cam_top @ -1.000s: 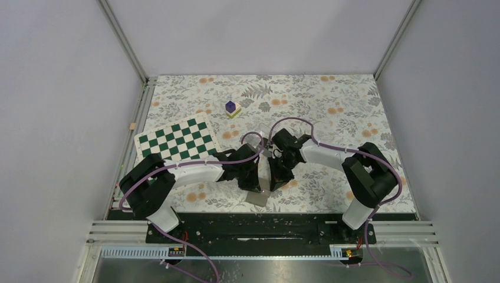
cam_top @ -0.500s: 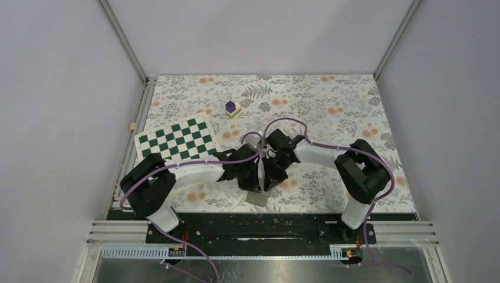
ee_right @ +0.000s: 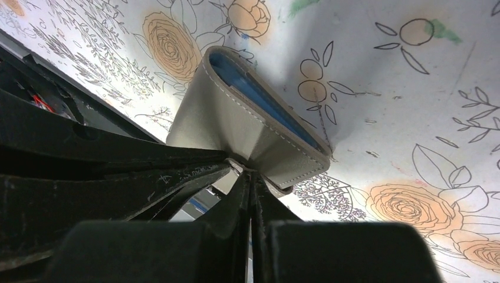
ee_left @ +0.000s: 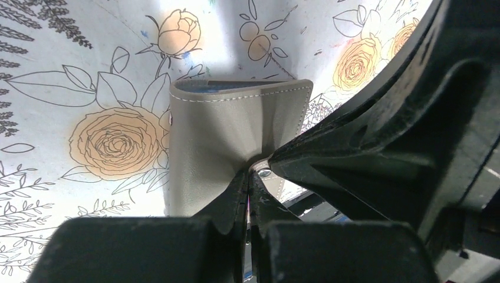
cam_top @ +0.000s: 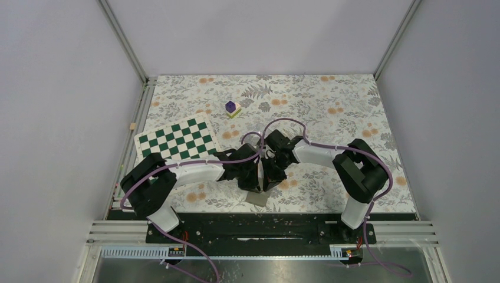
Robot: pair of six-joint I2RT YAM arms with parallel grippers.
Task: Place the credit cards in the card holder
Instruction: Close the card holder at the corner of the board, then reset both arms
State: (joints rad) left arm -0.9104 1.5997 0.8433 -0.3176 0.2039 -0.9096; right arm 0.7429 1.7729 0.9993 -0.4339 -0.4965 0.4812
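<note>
**Two pincers, one card holder at the table's near edge**

By the middle of the near edge of the table (cam_top: 330, 100), I had the left gripper (ee_left: 247, 177) and the right gripper (ee_right: 250, 174) each pinched tight on the grey cover of the card holder (ee_left: 224, 135). The holder gaped a little, showing its pale blue lining. I could not tell whether any card sat inside. From above, its long axis seemed to run from the far edge to the near edge, with the arms covering most of it.
</note>
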